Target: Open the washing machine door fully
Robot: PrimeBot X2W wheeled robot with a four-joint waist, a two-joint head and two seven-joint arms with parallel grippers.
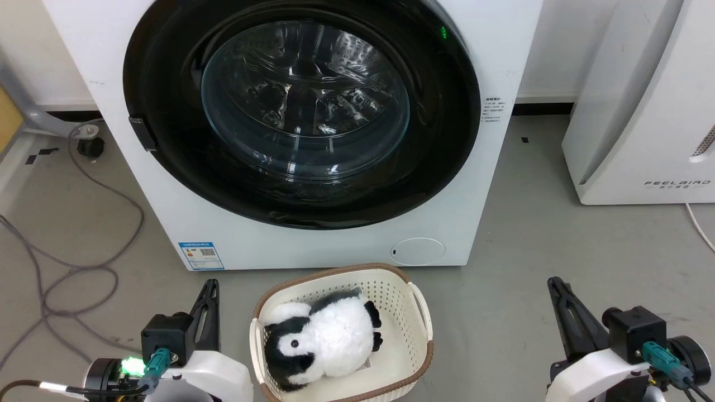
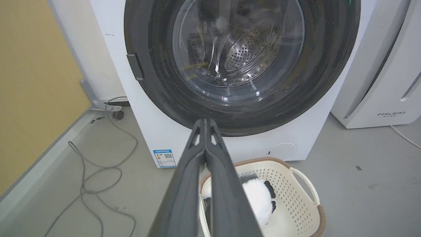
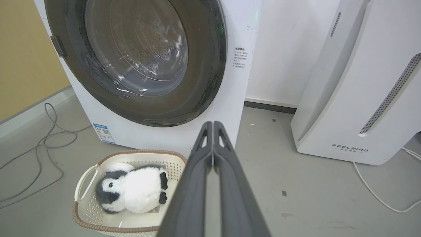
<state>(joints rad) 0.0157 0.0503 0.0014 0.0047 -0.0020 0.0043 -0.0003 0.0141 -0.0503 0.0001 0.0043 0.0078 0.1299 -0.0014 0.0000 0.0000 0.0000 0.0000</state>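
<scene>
The washing machine [image 1: 313, 245] [image 2: 154, 138] [image 3: 230, 108] is a big white front-loader standing straight ahead. Its door [image 1: 167, 100] [image 2: 151, 65] [image 3: 204, 65], a glossy black disc with a clear glass bowl, lies flush against the front, with a small dark latch handle [image 1: 142, 133] on its left rim. My left gripper [image 1: 211, 286] [image 2: 205, 121] hovers low at the lower left, shut with nothing in it. My right gripper [image 1: 554, 282] [image 3: 213, 123] hovers at the lower right, also shut and holding nothing. Both are well short of the door.
A cream laundry basket [image 1: 416, 312] [image 2: 306, 187] [image 3: 82, 171] holding a black-and-white plush penguin [image 1: 324, 338] [image 3: 131, 191] sits on the floor between my grippers. A white FEELBIRD appliance [image 1: 642, 111] [image 3: 355, 98] stands to the right. Grey cables [image 1: 67, 268] trail on the left floor.
</scene>
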